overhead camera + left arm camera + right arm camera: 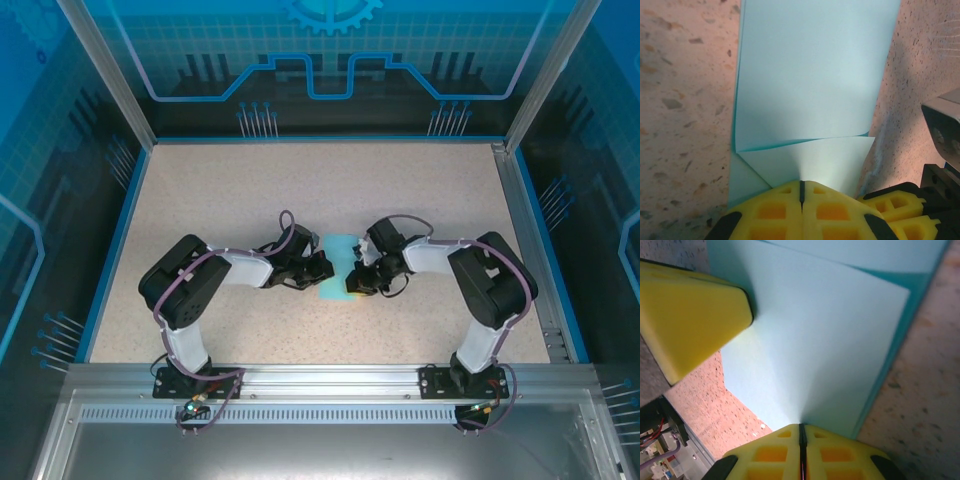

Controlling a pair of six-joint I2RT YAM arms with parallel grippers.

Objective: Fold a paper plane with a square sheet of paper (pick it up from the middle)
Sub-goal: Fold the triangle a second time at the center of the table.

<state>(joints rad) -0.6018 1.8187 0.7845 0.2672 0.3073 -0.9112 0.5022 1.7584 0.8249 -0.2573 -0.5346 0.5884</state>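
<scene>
the sheet of paper is lying mid-table, partly folded over on itself, with a crease showing across it. the left gripper is pinching the paper's edge, its yellow fingers pressed together on it; the right gripper is letting go of the sheet, just beside the other. the speckled table is stretching bare around them, and blue printed walls are fencing it in.

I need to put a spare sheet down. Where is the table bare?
Bare: the far strip of table up to the back rim, plus the near patch between the left arm and right arm. Crowded: the centre, where the left gripper and right gripper are at the sheet of paper.
</scene>
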